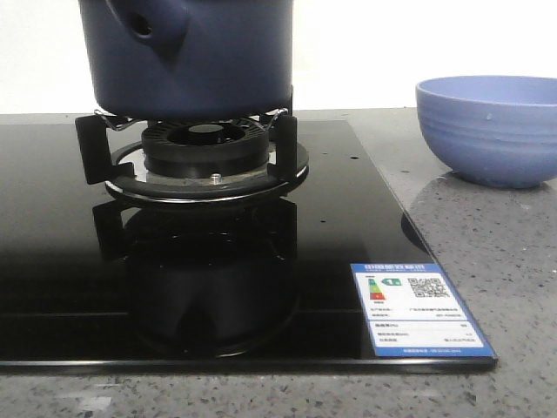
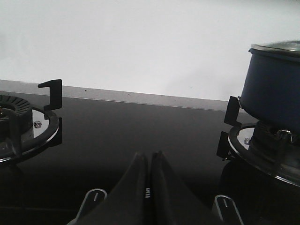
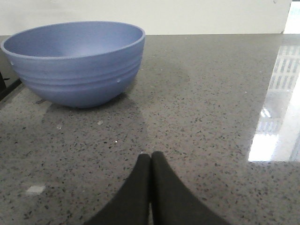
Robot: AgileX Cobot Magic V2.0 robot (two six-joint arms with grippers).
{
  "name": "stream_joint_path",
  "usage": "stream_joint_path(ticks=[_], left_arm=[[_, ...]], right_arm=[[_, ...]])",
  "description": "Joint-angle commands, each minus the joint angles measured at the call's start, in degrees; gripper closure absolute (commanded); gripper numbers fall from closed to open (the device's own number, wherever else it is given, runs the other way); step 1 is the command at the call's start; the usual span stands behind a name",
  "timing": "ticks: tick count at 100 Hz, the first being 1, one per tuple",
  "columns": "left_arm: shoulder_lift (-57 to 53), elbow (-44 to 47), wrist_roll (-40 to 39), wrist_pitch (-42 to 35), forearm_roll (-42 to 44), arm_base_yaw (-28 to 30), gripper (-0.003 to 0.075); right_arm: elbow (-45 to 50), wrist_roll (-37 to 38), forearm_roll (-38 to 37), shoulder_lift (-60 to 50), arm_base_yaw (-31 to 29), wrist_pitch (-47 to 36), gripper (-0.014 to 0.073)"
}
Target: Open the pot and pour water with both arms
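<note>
The left end effector (image 2: pixel 150 161) has its two fingers pressed together with nothing between them, and it hangs low over the black glass hob (image 2: pixel 136 126), in the stretch between two burners. From there the pot (image 2: pixel 274 89) stands off to one side on the nearer burner stand (image 2: pixel 255 150), apart from the fingertips and higher than they are, its glassy lid (image 2: pixel 279 47) still on. I judge the left arm to be the nearer one to the pot, so the lid is most likely its job; it would have to rise and cross over to the pot's top.

The right end effector (image 3: pixel 151 164) is likewise closed on nothing, low over the speckled grey tabletop (image 3: pixel 206 103). Ahead of it sits the periwinkle bowl (image 3: pixel 75 63), near but not touching.

In the front view the pot stands upright, axis vertical, its short tubular stub (image 1: pixel 144 26) facing the camera and angled toward the robot's left. The bowl lies well off to the pot's right, on the tabletop beside the hob.

Count: one pot, one lid, one bowl, two burners, two end effectors.
</note>
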Motion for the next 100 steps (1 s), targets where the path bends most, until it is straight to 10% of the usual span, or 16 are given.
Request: stream_joint_path(ticks=[1,100], left_arm=[[-1.61,1.94,-0.64,-3.89,-0.14,-0.41,0.0741],[-1.61,1.94,-0.64,-3.89,-0.14,-0.41,0.0741]], right_arm=[[1.40,-0.06,-0.75,-0.96,-0.07,-4.28,0.0657],[1.40,-0.06,-0.75,-0.96,-0.07,-7.50,0.0657]])
